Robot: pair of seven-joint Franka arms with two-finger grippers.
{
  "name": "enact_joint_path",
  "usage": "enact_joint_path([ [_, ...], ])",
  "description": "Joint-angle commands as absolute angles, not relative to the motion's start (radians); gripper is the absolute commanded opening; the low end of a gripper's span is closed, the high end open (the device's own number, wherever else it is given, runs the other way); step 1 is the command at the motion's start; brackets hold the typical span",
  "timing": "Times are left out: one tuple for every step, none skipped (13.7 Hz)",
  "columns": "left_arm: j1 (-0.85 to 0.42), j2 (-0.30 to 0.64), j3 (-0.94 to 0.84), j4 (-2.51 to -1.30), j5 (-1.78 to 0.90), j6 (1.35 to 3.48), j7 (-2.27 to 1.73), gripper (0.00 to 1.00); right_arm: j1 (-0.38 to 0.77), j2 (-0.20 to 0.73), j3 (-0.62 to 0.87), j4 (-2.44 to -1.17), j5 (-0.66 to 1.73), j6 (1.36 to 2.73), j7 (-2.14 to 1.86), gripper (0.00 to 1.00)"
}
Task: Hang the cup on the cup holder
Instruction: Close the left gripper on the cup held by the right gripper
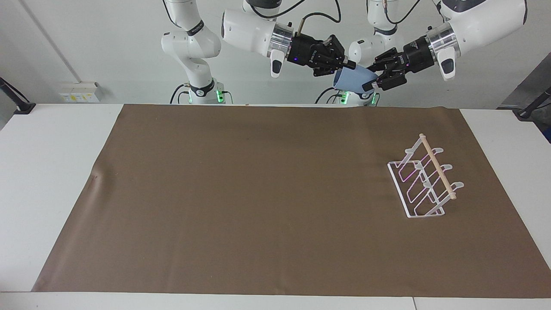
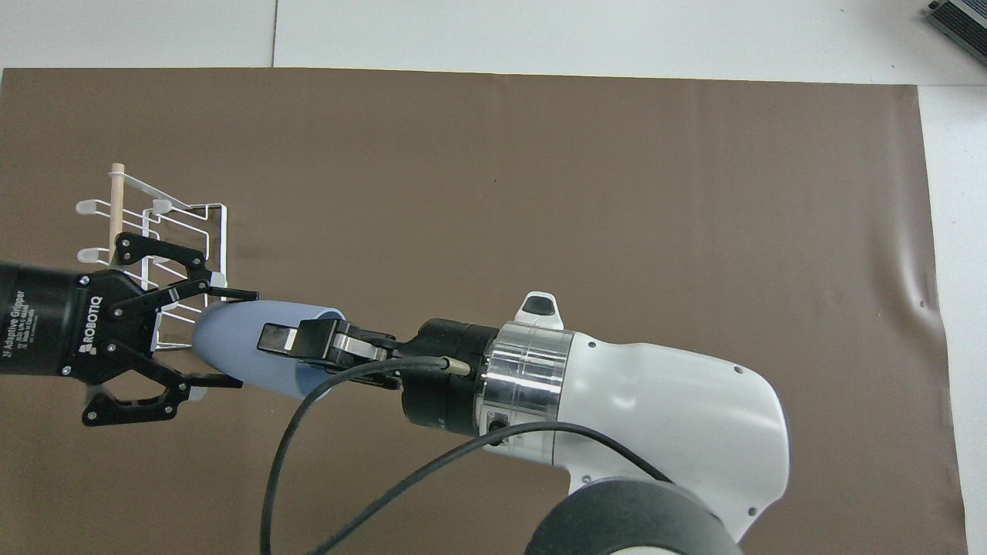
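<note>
Table (image 1: 51, 172) (image 2: 540, 31): one, white, carrying everything listed below.

Mat (image 1: 267, 202) (image 2: 540, 177): one, brown, spread over most of the table top, with a small crease near the edge at the right arm's end.

Arms: two, white, both raised above the robots' edge of the mat and meeting in the air.

Cup holder (image 1: 426, 181) (image 2: 158, 247): one, white wire, stood on the mat toward the left arm's end of the table. One light wooden dowel (image 1: 437, 165) (image 2: 116, 200) ran across its top. Three slanted prongs were counted along one side; the other side's count could not be read with certainty. It held no cup.

Cup (image 1: 354, 80) (image 2: 247, 351): one, light blue, held in the air on its side between the two grippers, well apart from the cup holder and not hung.

Right gripper (image 1: 346, 64) (image 2: 281, 338): one, black, fingers clamped on the cup's rim at its open end.

Left gripper (image 1: 373, 79) (image 2: 231, 335): one, black, fingers closed around the cup's rounded base, one on each side.
</note>
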State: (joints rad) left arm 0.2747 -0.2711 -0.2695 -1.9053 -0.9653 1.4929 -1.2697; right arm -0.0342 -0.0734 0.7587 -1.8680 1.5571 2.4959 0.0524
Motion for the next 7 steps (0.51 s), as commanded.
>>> enact_joint_path([
  [0.259,-0.310,-0.262,-1.951,-0.959,1.502,-1.253,0.00,-0.052,-0.092,0.772,-1.870,1.583,2.513,0.069,0.00],
  [0.261,-0.310,-0.262,-1.951,-0.957,1.500,-1.252,0.00,-0.052,-0.092,0.772,-1.871,1.580,2.513,0.092,0.12],
  [0.262,-0.310,-0.262,-1.951,-0.959,1.502,-1.252,0.00,-0.052,-0.092,0.772,-1.871,1.572,2.514,0.127,0.58],
  [0.264,-0.310,-0.262,-1.951,-0.959,1.502,-1.252,0.00,-0.052,-0.092,0.772,-1.871,1.571,2.514,0.156,1.00],
  [0.265,-0.310,-0.262,-1.951,-0.959,1.502,-1.252,0.00,-0.052,-0.092,0.772,-1.871,1.569,2.520,0.156,1.00],
  [0.265,-0.310,-0.262,-1.951,-0.957,1.502,-1.250,0.00,-0.052,-0.092,0.773,-1.871,1.569,2.529,0.156,1.00],
  [0.265,-0.310,-0.262,-1.951,-0.957,1.505,-1.244,0.00,-0.052,-0.092,0.773,-1.871,1.569,2.530,0.158,1.00],
])
